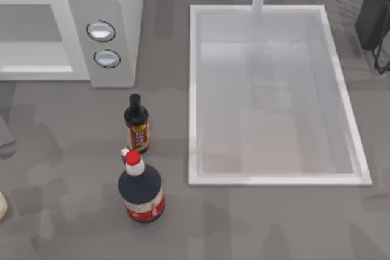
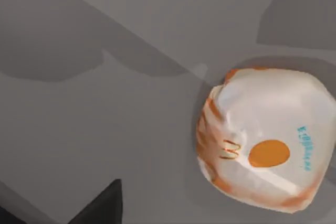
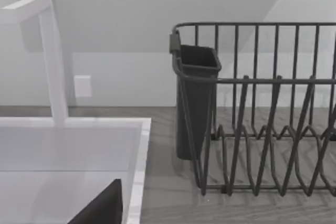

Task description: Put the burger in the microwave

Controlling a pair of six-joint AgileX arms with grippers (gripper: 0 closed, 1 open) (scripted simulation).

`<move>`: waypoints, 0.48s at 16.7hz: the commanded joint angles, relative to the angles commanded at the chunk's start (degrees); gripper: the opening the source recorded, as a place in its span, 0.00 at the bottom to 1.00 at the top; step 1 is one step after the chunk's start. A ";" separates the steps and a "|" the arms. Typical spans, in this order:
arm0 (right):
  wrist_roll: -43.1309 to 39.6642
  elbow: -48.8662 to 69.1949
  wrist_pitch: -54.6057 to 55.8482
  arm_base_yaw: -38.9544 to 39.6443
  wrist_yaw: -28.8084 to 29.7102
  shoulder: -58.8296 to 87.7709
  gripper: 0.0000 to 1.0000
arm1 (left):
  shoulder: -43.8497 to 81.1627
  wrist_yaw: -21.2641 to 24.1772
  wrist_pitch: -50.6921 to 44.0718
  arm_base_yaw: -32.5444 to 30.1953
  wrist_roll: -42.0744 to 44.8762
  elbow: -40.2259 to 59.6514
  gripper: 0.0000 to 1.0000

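A grey counter seen from above. The microwave (image 1: 67,35) sits at the back left, its door open onto a grey cavity, two silver dials (image 1: 103,44) on its side panel. The burger (image 1: 2,205) lies at the far left edge of the counter, near the front, well apart from the microwave. In the left wrist view it is a rounded white-and-orange wrapped bun (image 2: 265,137) resting on the counter below the camera, with nothing touching it. A dark finger tip (image 2: 102,208) pokes into that view's corner — whether the left gripper is apart or together I cannot tell. The same goes for the right gripper, whose wrist looks at a dish rack (image 3: 257,108) beside the sink (image 1: 195,95).

Two bottles (image 1: 139,162) stand between burger and sink. The likely risks: the soft, rounded wrapper squirting out of an off-centre pinch — or the carried burger clipping the microwave's frame.
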 joint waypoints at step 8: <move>0.00 0.00 0.00 0.00 0.00 0.00 1.00 | 10.76 -0.17 -7.02 1.29 9.10 6.78 1.00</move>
